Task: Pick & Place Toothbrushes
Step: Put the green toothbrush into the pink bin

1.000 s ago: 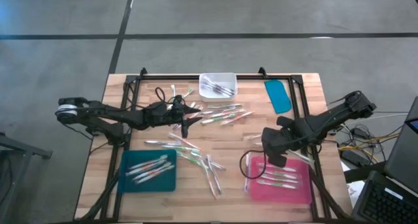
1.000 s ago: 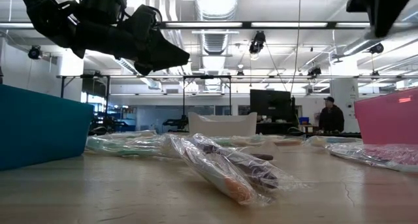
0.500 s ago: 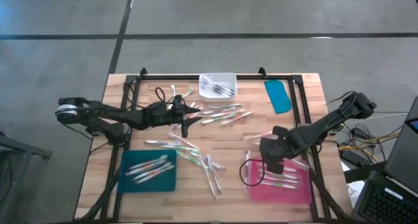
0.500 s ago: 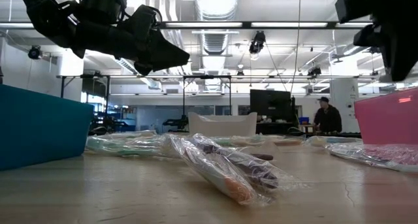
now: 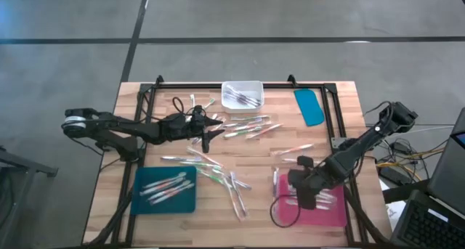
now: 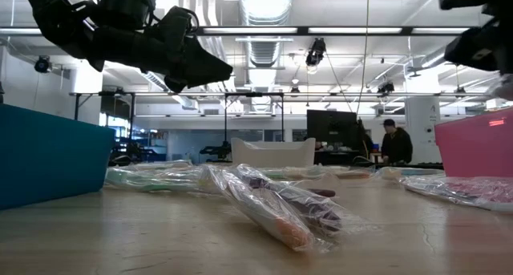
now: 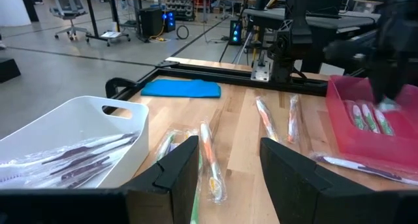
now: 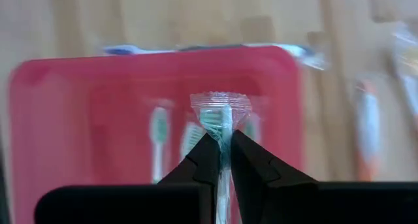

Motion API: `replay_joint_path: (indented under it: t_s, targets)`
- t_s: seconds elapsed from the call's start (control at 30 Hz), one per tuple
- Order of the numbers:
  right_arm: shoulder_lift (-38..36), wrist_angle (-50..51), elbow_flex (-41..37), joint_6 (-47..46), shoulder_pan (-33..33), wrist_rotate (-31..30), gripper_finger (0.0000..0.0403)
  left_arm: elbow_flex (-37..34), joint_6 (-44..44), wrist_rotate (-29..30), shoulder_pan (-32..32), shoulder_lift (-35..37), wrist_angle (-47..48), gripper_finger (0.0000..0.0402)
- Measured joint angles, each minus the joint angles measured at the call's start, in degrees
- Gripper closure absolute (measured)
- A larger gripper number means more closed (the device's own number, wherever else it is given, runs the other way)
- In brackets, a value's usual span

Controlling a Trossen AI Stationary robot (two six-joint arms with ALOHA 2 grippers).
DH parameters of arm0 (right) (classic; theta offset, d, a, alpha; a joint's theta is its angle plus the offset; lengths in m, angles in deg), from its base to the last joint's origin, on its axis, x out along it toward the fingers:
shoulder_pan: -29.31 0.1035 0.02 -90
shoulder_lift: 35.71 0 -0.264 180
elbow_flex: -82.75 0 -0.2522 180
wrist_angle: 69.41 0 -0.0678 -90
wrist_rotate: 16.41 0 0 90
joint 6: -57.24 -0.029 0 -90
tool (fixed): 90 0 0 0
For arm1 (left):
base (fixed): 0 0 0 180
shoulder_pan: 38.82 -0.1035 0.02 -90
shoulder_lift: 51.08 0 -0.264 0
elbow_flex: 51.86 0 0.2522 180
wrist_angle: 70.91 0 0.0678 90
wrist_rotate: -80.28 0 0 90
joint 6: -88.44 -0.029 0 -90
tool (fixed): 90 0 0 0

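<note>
Change: over the last second we see the right gripper [image 5: 306,199] travel from the table's middle-right down over the pink tray [image 5: 337,214]; the left arm has not moved in that time.
Meaning for the task: we judge this a carry that has reached its drop-off; what remains of this cycle is the release into the tray, then the loose pile.
Right gripper state: fingers clamped on a wrapped toothbrush [image 8: 223,123] with a green head, its crimped wrapper end standing up between the fingertips [image 8: 208,152].
Right arm pose: reaches in from the table's right edge, elbow raised, wrist turned down so its camera looks straight into the tray; three or so brushes already lie in it.
Left gripper state: fingers [image 7: 179,165] parted, nothing between them.
Left arm pose: stretched level from the left edge, left gripper [image 5: 208,127] hanging above the scattered toothbrushes [image 5: 247,125] near the white bin [image 5: 243,94].
Other stock: several brushes in the teal tray [image 5: 164,191]; a loose bunch [image 5: 231,189] at the table's front centre; a teal lid [image 5: 309,106] lies at the back right.
Risk: we think the crinkly wrapper may cling to a finger on release.
</note>
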Motion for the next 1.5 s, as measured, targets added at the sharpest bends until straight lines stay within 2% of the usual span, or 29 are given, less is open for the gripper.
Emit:
replay_joint_path:
  t_s: [0.23,0.37,0.57,0.77,0.93,1.5]
  targets:
    - [1.0,-11.1,-3.08,3.91,5.21,0.33,0.038,0.0,0.0,0.23,-0.02,0.0,-0.02,0.0234]
    - [4.13,-17.71,-2.89,5.51,7.56,2.53,0.038,0.0,0.09,0.58,-0.01,0.0,-0.04,0.0234]
    - [11.33,-19.43,-1.55,2.48,8.28,7.47,0.038,0.0,0.15,0.85,0.0,0.0,-0.02,0.0234]
    - [16.61,-21.68,-0.35,2.63,8.3,8.04,0.038,0.0,0.38,0.83,-0.02,0.0,0.01,0.0234]
    - [17.81,-21.58,-0.23,1.08,8.28,8.04,0.0376,0.0,0.48,0.8,-0.02,0.0,0.06,0.0234]
    - [15.98,-20.33,-0.39,0.36,8.28,8.0,0.0269,0.0,0.44,0.74,0.0,0.0,0.16,0.0234]
